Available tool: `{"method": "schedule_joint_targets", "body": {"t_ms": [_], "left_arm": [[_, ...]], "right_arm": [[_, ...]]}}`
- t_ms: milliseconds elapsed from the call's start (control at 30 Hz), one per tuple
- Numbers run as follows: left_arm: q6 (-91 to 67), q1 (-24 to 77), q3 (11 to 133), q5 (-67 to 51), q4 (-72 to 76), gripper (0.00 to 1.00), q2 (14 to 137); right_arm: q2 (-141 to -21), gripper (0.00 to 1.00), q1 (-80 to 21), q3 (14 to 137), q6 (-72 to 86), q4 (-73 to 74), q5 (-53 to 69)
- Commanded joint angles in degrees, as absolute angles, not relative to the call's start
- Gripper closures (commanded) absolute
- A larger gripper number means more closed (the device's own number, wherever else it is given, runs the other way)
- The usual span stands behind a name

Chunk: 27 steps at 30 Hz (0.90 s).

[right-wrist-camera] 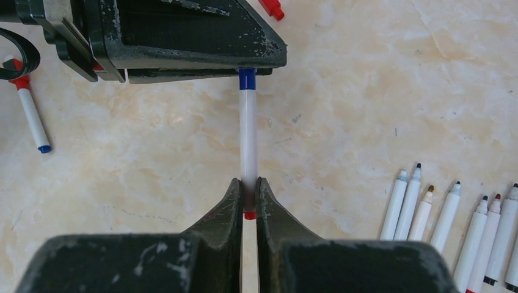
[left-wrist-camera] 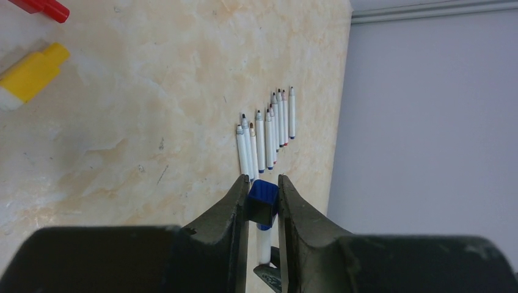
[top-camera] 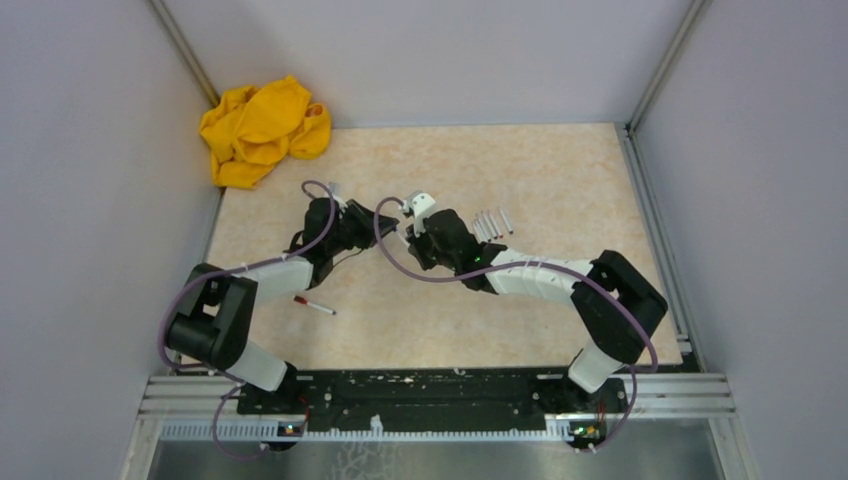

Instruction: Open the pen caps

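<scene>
Pen cap (left-wrist-camera: 263, 198), blue, held above the bench (right-wrist-camera: 366, 73), pinched in left claw (left-wrist-camera: 263, 183) at 12 o'clock from right claw (right-wrist-camera: 246, 183), which clamps the white barrel (right-wrist-camera: 247, 131) at its far end, so opposing pulls can part them; uncapped markers (right-wrist-camera: 446, 217) lie at 3 o'clock.

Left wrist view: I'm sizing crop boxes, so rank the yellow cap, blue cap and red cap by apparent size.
1. Yellow cap, clearly largest.
2. Blue cap, on the pen, held in the left gripper.
3. Red cap, mostly cropped out, so blue versus red is unsure.
</scene>
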<state>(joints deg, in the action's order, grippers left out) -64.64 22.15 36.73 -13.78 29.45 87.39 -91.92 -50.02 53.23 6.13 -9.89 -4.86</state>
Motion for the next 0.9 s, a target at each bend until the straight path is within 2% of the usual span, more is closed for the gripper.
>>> {"method": "schedule_joint_targets", "body": {"t_ms": [0, 100, 233, 300, 367, 867], "left_arm": [[-64.5, 22.5, 37.2, -14.1, 32.2, 0.85, 87.5], [-63.7, 22.5, 37.3, -14.3, 32.3, 1.0, 87.4], [-62.8, 22.8, 37.5, -15.1, 32.4, 1.0, 87.6], [-62.6, 23.0, 37.7, -15.8, 32.5, 1.0, 87.8], [-62.6, 23.3, 38.0, -16.4, 32.7, 1.0, 88.3], [-62.7, 24.4, 38.6, -18.1, 32.6, 1.0, 88.3]], "right_arm": [[-89.4, 1.0, -49.3, 53.2, 6.8, -12.0, -4.4], [-89.4, 1.0, -49.3, 53.2, 6.8, -11.9, -4.6], [-89.4, 0.99, -49.2, 54.1, 6.4, -11.6, -4.0], [-89.5, 0.84, -49.2, 55.2, 6.1, -11.5, -3.3], [-90.2, 0.75, -49.2, 56.6, 5.8, -11.1, -3.0], [-96.1, 0.72, -48.7, 62.2, 4.8, -9.7, -2.3]]}}
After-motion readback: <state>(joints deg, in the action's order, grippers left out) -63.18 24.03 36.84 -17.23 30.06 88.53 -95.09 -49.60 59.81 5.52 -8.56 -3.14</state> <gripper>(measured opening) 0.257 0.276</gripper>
